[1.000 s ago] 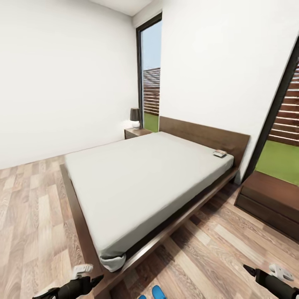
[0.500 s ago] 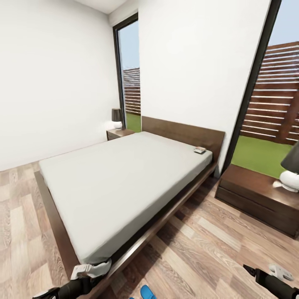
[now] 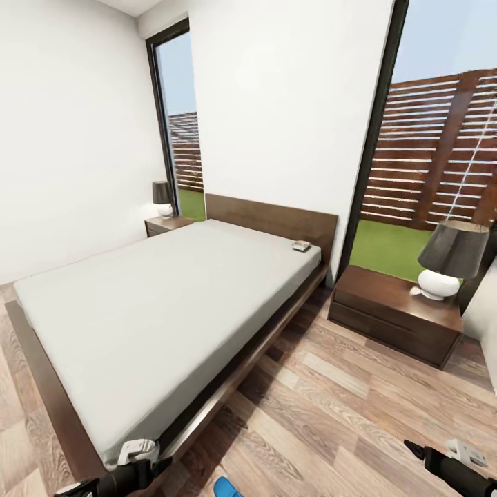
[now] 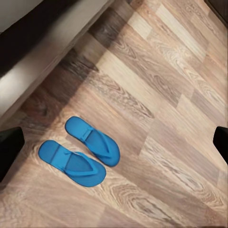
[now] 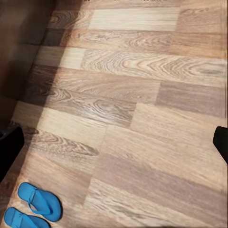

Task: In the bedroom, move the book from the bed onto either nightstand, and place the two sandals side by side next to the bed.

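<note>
Two flat bright blue sandals lay side by side on the wood-plank floor beside the low dark-framed bed. The small whitish paperback book rested on the pale grey mattress near the headboard. Both jaws, left and right, stood spread apart, holding nothing.

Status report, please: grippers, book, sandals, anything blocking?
Both grippers empty, jaws spread. Book on bed near headboard. Sandals side by side on floor by bed frame. Nothing blocking.

A bedroom in a home: big low bed w/ dark wood headboard, a nightstand & lamp each side, wood-plank floor, tall windows onto fence & grass.
</note>
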{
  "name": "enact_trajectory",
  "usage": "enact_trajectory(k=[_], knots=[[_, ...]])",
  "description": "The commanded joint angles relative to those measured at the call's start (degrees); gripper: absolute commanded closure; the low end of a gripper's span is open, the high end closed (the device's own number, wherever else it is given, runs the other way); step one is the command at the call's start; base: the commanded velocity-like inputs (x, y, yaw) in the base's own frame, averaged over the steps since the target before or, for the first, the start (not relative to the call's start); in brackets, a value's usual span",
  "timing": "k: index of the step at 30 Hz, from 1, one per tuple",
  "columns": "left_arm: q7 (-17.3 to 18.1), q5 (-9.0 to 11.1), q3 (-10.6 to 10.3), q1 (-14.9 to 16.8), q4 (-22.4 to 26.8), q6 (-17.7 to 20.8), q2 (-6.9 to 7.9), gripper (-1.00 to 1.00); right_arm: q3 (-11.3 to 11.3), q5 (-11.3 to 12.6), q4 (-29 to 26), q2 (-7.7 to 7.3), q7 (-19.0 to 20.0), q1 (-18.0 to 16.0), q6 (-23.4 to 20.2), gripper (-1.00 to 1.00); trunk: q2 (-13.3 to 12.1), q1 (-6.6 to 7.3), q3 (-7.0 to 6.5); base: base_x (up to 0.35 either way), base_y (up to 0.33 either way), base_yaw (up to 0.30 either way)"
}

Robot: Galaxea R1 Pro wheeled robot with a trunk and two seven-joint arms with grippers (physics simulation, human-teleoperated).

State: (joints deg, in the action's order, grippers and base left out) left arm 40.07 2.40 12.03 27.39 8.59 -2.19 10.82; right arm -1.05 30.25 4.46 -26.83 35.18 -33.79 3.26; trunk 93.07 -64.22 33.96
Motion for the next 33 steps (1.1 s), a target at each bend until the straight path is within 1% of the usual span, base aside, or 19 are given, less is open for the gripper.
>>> enact_trajectory(k=[1,33], knots=[[0.2,0.2,-0.1,0.0,-0.1,-0.2,0.03,-1.0,-0.1,0.0,0.3,-0.01,0.3,-0.1,0.3,-1.0,0.0,0.0,0.06,0.0,0.0,-0.284],[0.2,0.2,-0.1,0.0,-0.1,-0.2,0.0,-1.0,-0.1,0.0,0.3,0.0,0.3,-0.1,0.3,-1.0,0.0,0.0,0.06,0.0,0.0,-0.284]])
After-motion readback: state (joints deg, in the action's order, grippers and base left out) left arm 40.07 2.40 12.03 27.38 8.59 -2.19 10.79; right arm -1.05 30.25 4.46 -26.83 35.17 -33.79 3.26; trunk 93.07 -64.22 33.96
